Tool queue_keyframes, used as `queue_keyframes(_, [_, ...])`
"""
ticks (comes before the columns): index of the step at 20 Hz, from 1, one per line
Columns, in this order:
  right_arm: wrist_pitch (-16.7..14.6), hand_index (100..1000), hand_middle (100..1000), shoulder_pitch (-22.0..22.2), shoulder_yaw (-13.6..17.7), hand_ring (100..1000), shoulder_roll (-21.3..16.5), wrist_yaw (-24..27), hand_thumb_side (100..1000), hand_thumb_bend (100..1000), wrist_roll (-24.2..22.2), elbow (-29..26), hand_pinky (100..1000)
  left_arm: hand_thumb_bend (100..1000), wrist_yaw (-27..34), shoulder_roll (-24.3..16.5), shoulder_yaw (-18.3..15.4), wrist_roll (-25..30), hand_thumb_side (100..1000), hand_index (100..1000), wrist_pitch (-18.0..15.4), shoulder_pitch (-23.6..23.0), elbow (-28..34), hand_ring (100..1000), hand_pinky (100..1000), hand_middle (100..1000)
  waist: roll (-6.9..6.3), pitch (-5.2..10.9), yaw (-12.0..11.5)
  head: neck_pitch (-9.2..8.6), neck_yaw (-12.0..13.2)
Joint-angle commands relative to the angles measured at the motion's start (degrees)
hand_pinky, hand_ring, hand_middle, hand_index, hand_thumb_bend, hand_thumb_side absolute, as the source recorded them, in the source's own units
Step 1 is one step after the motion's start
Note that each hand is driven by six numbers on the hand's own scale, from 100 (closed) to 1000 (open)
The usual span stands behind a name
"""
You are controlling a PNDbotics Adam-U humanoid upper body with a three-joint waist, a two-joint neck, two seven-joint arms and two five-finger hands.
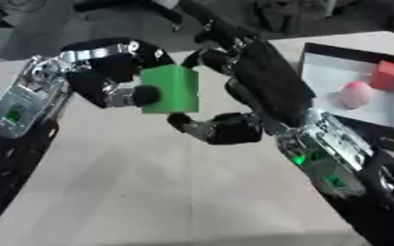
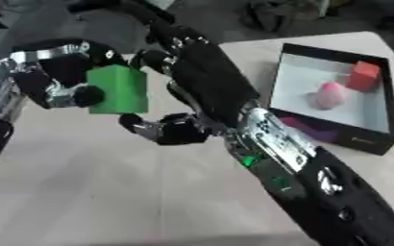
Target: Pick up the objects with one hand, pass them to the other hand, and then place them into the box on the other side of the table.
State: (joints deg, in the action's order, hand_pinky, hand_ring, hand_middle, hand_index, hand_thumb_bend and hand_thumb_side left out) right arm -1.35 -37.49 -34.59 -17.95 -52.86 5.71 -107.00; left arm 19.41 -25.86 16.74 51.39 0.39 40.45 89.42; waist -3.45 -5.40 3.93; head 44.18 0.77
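Note:
My left hand [image 1: 108,81] holds a green block [image 1: 173,89] above the middle of the table, with its fingers and thumb curled round the block's left side. My right hand [image 1: 264,84] is spread round the block's right side. Its thumb [image 1: 202,126] sits just under the block's lower edge and its fingers [image 1: 207,56] are by the upper right corner. I cannot see it closed on the block. The black box [image 2: 339,133] with a white floor stands at the right edge and holds a red block [image 2: 364,76] and a pink rounded object [image 2: 329,95].
The beige table [image 1: 150,182] stretches bare toward the near edge. Both forearms cross it, from the left and from the lower right. Dark floor and clutter lie beyond the far edge.

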Motion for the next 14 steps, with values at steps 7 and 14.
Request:
queue_keyframes(7, [0.0, 293, 1000, -0.5, 1.1, 749, -1.2, 0.3, 368, 468, -0.7, -1.9, 729, 602, 3.3, -1.0, -0.7, 0.6, 668, 708, -0.8, 0.8, -1.1, 587, 672, 598, 0.16, 0.49, 0.4, -0.59, -0.5])
queue_keyframes(14, [0.2, 295, 1000, -0.3, 1.4, 749, -1.8, 0.2, 370, 470, -0.6, -1.9, 732, 574, 2.5, -1.8, -1.8, 0.6, 684, 718, -1.5, 0.6, -1.8, 592, 675, 606, 0.28, 0.57, 0.6, -0.68, -1.1])
